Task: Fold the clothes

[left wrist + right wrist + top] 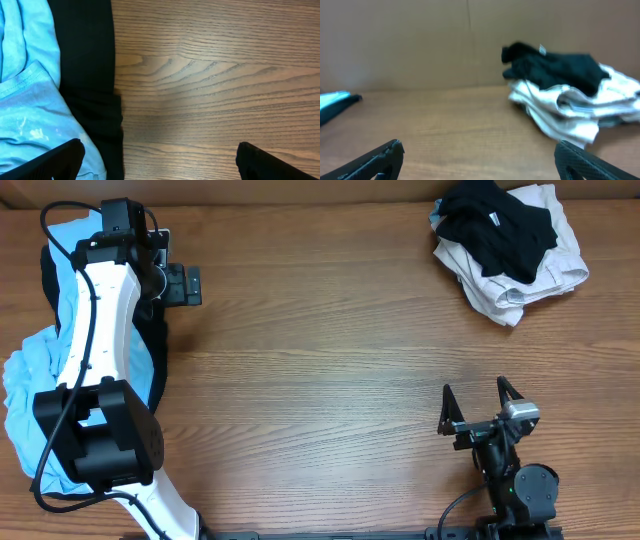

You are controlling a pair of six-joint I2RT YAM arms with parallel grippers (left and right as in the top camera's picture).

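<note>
Overhead shows nothing folded yet, I judge: black T-shirt (pixel 497 225) lies bunched on top of the beige-white trousers (pixel 545 275), close to the far edge; right gripper (pixel 474 390) hangs near-side of the trousers, jaws spread, empty; left gripper (pixel 192 286), far left of the trousers, gapes empty beside the blue shirt (pixel 25 380); bare table (pixel 320 380) between offers folding room

We see soft, even light from above, only faint shadows, a pale sheen on the table (pixel 165 65) just ahead of the left fingers (pixel 60 160), and a blurred, grainy heap of clothes (pixel 555 70) well beyond the right fingers (pixel 375 162).
</note>
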